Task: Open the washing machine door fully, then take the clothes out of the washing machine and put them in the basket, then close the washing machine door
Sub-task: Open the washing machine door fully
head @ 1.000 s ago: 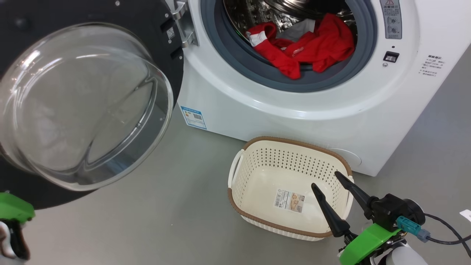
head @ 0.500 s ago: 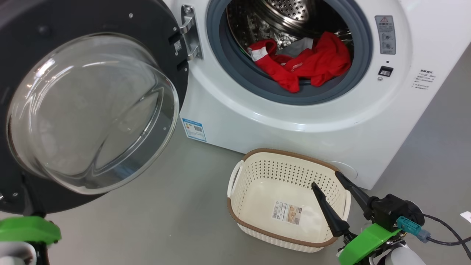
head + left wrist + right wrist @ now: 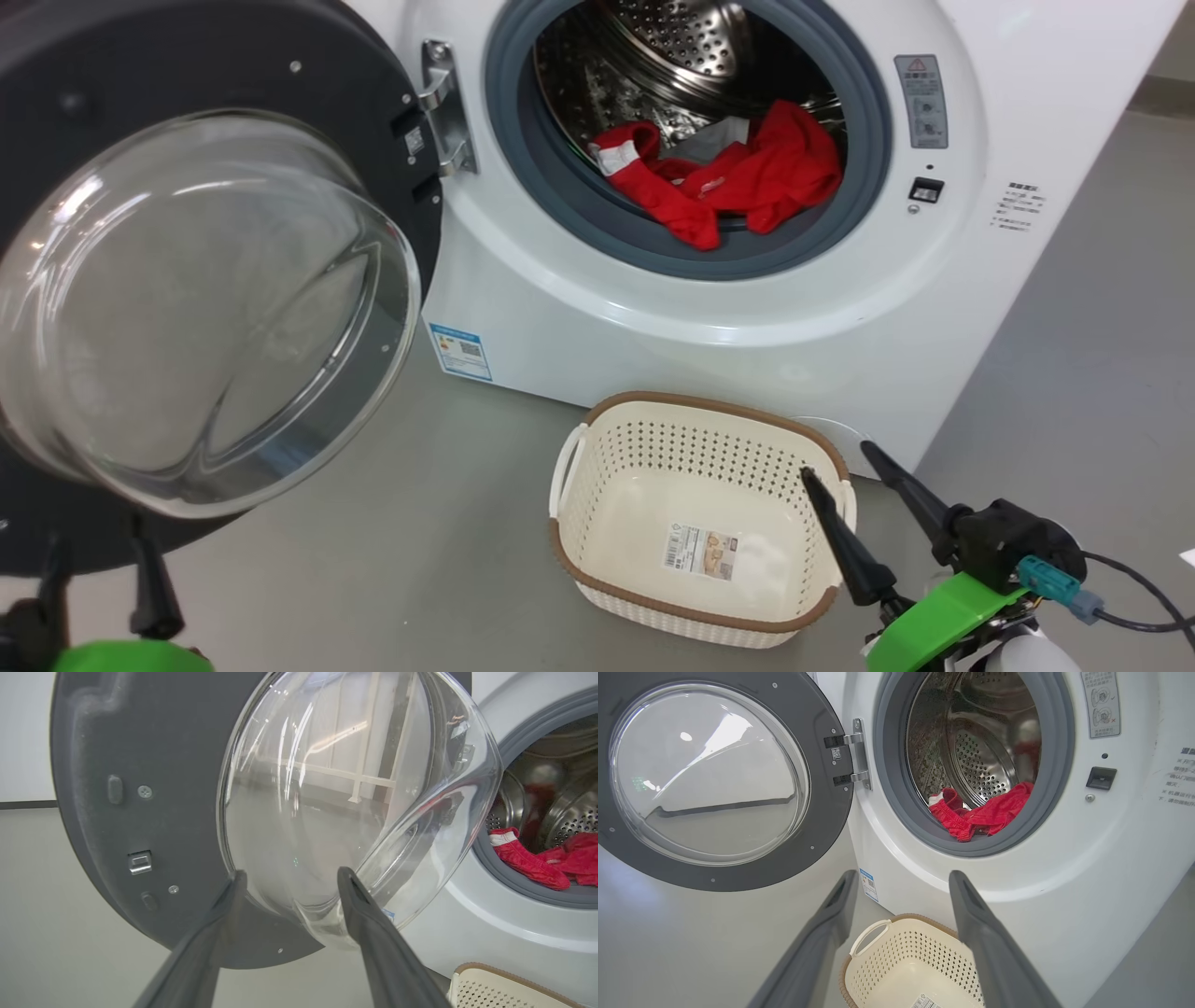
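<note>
Grey floor [image 3: 448,523] runs from the near edge to the machine. Nearest on the left, the left end effector [image 3: 98,569] points up with its two dark fingers spread and nothing between them, just below the lower edge of the washing machine door [image 3: 187,56]. On the near right, the right end effector [image 3: 837,462] is likewise spread wide and empty, its tips over the right end of the basket [image 3: 691,403]. That basket stands on the floor just in front of the washing machine [image 3: 653,345], empty apart from a paper label [image 3: 705,551] on its bottom. Farther left, the door is swung wide open, its clear glass bowl bulging toward the near side, hung on a metal hinge [image 3: 443,112] at the left of the opening. A blue label [image 3: 459,350] sits low on the machine's white front. Farthest, inside the grey gasket [image 3: 560,215], the clothes [image 3: 775,173] lie in a red heap at the mouth of the steel drum [image 3: 691,47], one red fold drooping over the gasket and a grey piece behind.
</note>
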### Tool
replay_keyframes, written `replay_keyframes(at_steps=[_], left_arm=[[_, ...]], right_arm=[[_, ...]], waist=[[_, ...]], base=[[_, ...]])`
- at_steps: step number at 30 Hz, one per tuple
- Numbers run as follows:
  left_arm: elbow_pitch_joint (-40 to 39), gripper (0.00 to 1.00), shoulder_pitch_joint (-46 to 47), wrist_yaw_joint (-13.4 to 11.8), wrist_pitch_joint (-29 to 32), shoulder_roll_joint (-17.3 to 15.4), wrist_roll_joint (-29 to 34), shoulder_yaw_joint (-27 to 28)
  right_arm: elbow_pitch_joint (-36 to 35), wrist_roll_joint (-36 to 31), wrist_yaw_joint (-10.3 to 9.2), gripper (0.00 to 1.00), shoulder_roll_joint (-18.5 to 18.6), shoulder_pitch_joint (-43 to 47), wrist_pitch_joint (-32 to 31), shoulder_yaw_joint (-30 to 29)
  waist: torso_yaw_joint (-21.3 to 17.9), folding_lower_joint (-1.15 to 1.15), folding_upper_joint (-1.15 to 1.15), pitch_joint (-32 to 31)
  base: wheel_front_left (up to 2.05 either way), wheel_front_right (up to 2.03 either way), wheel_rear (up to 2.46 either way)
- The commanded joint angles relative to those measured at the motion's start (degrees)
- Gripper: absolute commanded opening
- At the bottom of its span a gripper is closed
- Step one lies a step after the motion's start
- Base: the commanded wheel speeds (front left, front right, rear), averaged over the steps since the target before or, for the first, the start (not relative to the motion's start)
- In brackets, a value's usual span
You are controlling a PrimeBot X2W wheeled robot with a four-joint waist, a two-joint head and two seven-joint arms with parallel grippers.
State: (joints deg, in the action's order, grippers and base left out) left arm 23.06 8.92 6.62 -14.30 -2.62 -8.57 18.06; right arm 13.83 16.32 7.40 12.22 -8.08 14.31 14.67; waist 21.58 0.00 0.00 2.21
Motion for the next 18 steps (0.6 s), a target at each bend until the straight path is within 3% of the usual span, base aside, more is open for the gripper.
replay_keyframes(at_steps=[1, 11, 18], left_arm=[[-2.76, 1.00, -0.40, 0.43, -0.70, -1.02, 0.00, 0.49], [-7.16, 1.00, -4.36, 0.80, -0.70, -0.36, -2.29, -5.22], [-9.10, 1.00, -5.61, 0.85, -0.70, -0.31, -3.44, -9.03]], right_arm=[[-1.57, -0.04, 0.09, 1.00, 0.16, -0.22, 0.69, 0.56], [-2.32, -0.43, 0.09, 1.00, 0.31, 0.88, 0.69, -2.81], [-3.05, -0.81, 0.09, 1.00, 0.43, 0.94, 0.69, -4.33]], waist=[[-0.78, 0.00, 0.00, 0.14], [-4.62, 0.00, 0.00, 0.46], [-9.52, 0.00, 0.00, 1.19]], base=[[0.00, 0.00, 0.00], [0.00, 0.00, 0.00], [0.00, 0.00, 0.00]])
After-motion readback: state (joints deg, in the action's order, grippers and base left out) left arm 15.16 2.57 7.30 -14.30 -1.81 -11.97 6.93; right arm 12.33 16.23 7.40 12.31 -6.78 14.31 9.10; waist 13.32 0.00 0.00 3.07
